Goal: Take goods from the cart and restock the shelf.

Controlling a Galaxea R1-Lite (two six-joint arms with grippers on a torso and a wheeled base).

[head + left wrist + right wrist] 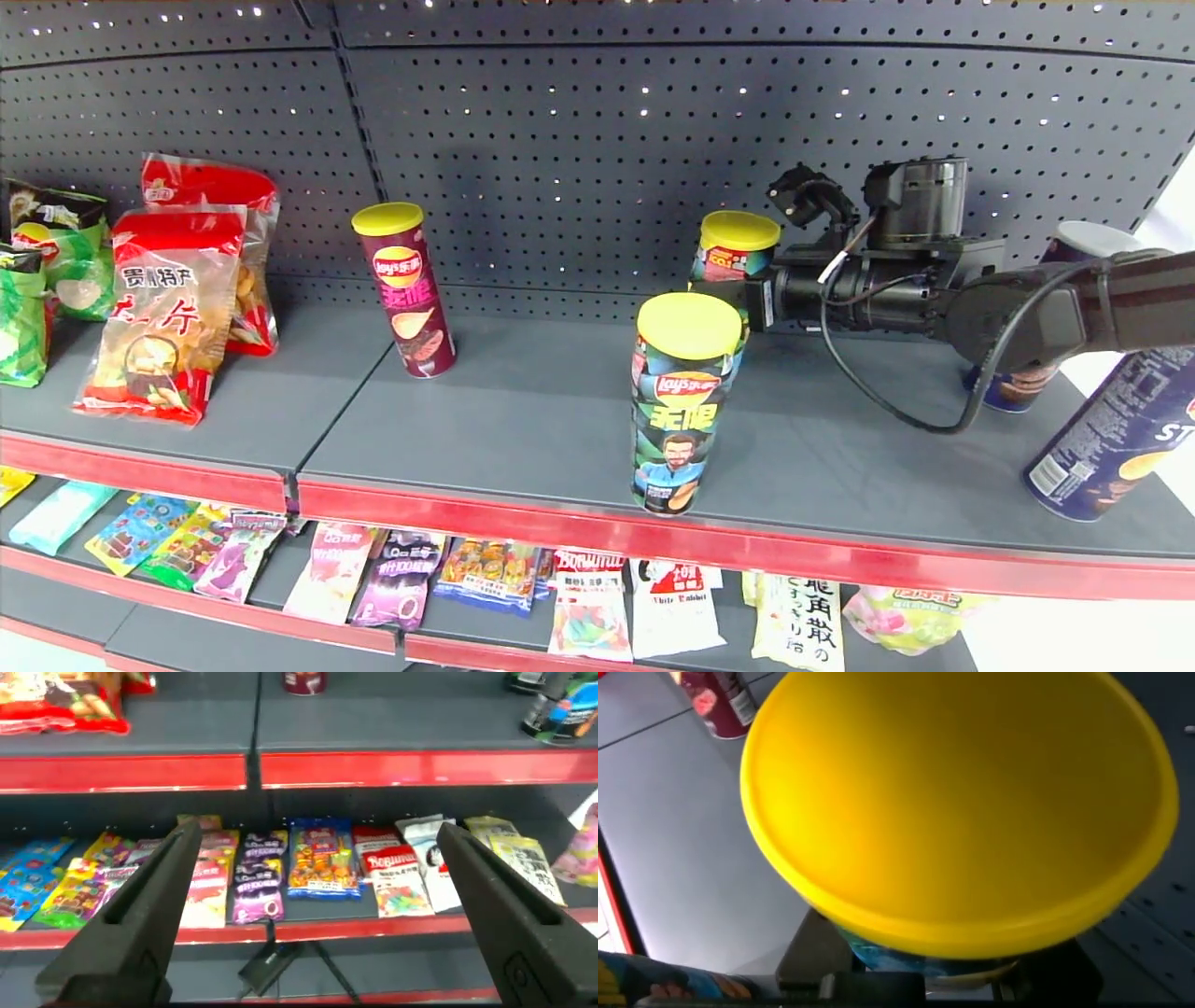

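Chip can, yellow lid, teal printed body: upright toward the back of the shelf, directly behind a matching front can that stands at the red edge. By my judgement it goes there to build a front-to-back row of one product, label outward. Holder: my right tool, gripping from the side below the lid, fingers on either side of the body and closed against it as far as I can judge. The low side grip leaves the lid free and the can vertical. Right arm: comes in from the right, forearm roughly level above the shelf board, wrist straight, cable hanging in a loop beneath. Left tool: fingers spread wide, nothing between them, held lower and facing the candy bags on the tier below. Neighbouring stock: purple can upright well to the left, snack bags beyond it, and a blue can standing at the far right.
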